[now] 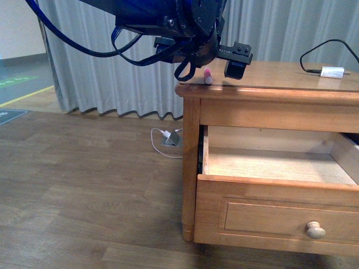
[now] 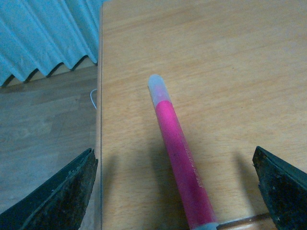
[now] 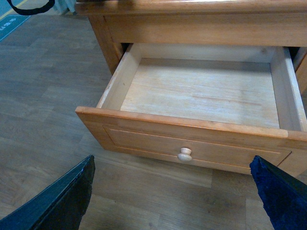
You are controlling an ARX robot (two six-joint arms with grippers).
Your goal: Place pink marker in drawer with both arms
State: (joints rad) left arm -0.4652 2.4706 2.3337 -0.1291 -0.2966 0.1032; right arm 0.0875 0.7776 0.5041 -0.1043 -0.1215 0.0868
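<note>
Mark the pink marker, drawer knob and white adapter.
pink marker (image 2: 180, 158): left wrist view, middle of its barrel.
drawer knob (image 3: 184, 154): right wrist view, its round face.
white adapter (image 1: 332, 72): front view, middle of its body.

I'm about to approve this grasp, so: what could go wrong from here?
1. The pink marker lies on the dresser top close to its side edge. A bump from the open left gripper might roll it off onto the floor.
2. It lies slightly slanted within the open gripper, so closing could twist it rather than grip it squarely.
3. The drawer is open but lower, so an early release could miss it.
</note>
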